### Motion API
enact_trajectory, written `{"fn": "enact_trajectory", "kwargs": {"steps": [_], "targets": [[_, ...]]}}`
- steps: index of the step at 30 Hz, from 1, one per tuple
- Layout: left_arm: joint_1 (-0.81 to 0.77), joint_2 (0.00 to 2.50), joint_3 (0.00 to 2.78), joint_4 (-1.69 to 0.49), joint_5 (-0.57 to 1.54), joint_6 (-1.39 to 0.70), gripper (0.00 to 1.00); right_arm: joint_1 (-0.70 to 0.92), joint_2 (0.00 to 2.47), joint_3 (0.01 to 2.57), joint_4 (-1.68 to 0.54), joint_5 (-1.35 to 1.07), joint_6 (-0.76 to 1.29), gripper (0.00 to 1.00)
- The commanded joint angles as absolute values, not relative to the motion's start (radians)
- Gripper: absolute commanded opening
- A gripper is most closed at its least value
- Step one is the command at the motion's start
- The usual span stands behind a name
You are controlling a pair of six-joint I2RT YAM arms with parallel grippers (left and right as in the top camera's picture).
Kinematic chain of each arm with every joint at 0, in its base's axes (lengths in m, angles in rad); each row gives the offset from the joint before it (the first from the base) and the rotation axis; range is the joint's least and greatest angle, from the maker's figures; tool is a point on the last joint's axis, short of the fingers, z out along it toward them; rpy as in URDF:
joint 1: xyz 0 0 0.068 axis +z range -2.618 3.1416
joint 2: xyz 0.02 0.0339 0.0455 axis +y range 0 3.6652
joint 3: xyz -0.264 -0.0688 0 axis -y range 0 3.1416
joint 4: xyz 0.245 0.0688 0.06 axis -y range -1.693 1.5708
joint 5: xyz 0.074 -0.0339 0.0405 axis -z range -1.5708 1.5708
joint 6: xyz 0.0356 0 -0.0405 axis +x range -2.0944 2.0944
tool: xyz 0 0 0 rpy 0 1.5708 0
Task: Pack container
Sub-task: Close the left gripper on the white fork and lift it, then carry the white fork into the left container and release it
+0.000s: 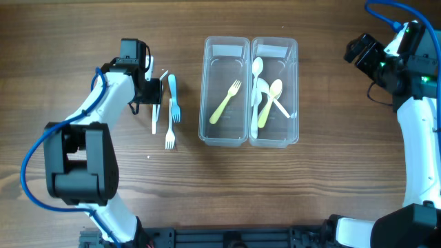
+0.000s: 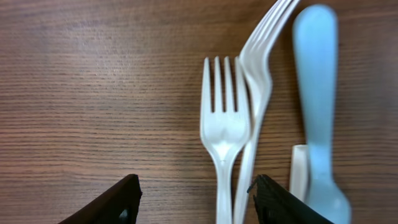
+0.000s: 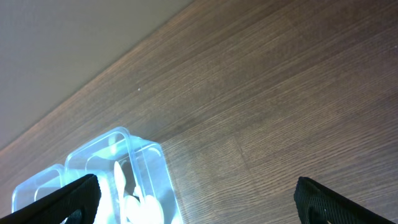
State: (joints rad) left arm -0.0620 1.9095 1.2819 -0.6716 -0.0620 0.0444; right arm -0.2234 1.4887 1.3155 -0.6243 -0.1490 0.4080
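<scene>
I read this as a robotics lab bench. A clear plastic twin tub (image 1: pixel 249 103) sits on a brown wood-grain tabletop (image 1: pixel 324 193). A white-and-black left arm (image 1: pixel 100 103) and right arm (image 1: pixel 415 134) flank the tub, trailing blue cables (image 1: pixel 24 169).

On the wooden bench (image 1: pixel 310 193), a white fork (image 2: pixel 224 130) lies close against a second white fork (image 2: pixel 261 68), with a pale blue utensil (image 2: pixel 316 93) just beside them.

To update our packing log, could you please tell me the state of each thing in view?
Container: upright, lidless.
Yellow-green fork: in left bin.
White spoon: in right bin.
Yellow-green spoon: in right bin.
White fork: loose on table.
Second white fork: loose on table.
Blue utensil: loose on table.
Left gripper: jaws open, empty, over the forks.
Right gripper: jaws open, empty.
</scene>
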Motion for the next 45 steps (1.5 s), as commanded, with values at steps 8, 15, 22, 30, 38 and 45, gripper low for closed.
{"fn": "enact_trajectory", "kwargs": {"steps": [8, 15, 22, 30, 38, 45], "targets": [[-0.048, 1.981, 1.272, -0.675, -0.054, 0.102, 0.61, -0.223, 1.5, 1.316, -0.622, -0.154, 0.422, 1.0], [-0.047, 1.983, 1.206, -0.63, -0.054, 0.102, 0.61, -0.223, 1.5, 1.316, -0.622, -0.154, 0.421, 1.0], [-0.047, 1.983, 1.161, -0.614, -0.053, 0.097, 0.49, -0.223, 1.5, 1.316, -0.622, -0.153, 0.421, 1.0], [-0.047, 1.983, 1.161, -0.616, -0.053, 0.097, 0.16, -0.223, 1.5, 1.316, -0.621, -0.154, 0.421, 1.0], [-0.05, 1.956, 1.235, -0.714, -0.054, 0.097, 0.04, -0.223, 1.5, 1.316, -0.622, -0.154, 0.422, 1.0], [-0.077, 1.819, 1.515, -0.945, -0.026, 0.056, 0.04, -0.223, 1.5, 1.316, -0.621, -0.154, 0.422, 1.0]]}}
